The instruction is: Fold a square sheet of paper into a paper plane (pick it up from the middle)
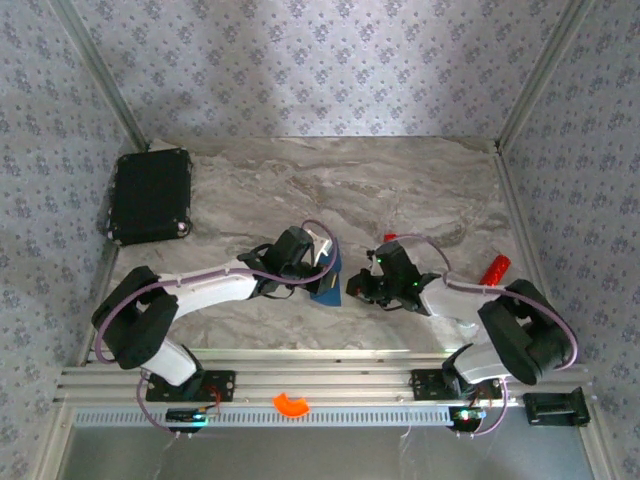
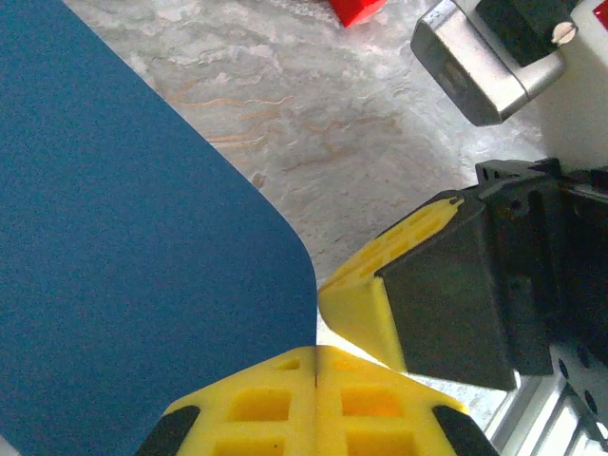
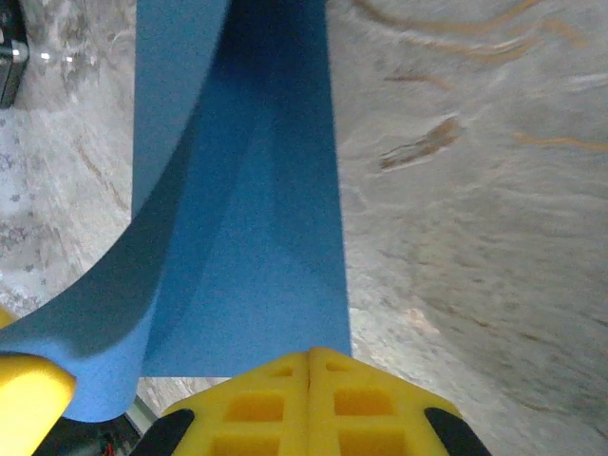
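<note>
Square sheet of paper is up off the table by mid near edge, left gripper pinched on it, right gripper shut beside it, bowed not dart-shaped, so I'd judge most folds remain.

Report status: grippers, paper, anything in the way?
Both shut: left gripper pinches the paper, right gripper doesn't. It bows between them. The red block lies apart, not in the way.
</note>
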Tool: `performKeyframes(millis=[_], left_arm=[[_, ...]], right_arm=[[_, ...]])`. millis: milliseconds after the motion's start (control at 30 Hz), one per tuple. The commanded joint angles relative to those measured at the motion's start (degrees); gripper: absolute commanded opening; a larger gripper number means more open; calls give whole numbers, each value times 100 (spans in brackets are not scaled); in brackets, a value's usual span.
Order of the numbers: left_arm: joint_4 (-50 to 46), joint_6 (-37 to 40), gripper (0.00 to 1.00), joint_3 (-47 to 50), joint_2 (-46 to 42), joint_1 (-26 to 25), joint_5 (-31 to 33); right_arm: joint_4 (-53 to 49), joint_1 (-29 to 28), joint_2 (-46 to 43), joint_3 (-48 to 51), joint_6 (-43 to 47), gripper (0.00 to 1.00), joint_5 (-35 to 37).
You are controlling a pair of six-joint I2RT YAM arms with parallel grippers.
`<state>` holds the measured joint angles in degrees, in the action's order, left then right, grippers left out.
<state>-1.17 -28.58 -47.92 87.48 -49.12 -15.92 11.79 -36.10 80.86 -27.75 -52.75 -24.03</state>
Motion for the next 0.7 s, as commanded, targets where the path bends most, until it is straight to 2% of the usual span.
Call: performKeyframes(millis=[0, 200, 400, 667], left_arm=[[-309, 123, 0, -48, -20, 29, 204], [-525, 265, 0, -77, -47, 28, 371], [-505, 235, 0, -58, -13, 26, 382], [-104, -157, 1, 65, 139, 17, 189]], right_arm=[[264, -159, 238, -207, -158, 5, 53], [251, -383, 787, -524, -67, 4, 5], [-787, -418, 1092, -790, 342, 4, 324], [-1655, -108, 921, -842, 1046, 5, 209]])
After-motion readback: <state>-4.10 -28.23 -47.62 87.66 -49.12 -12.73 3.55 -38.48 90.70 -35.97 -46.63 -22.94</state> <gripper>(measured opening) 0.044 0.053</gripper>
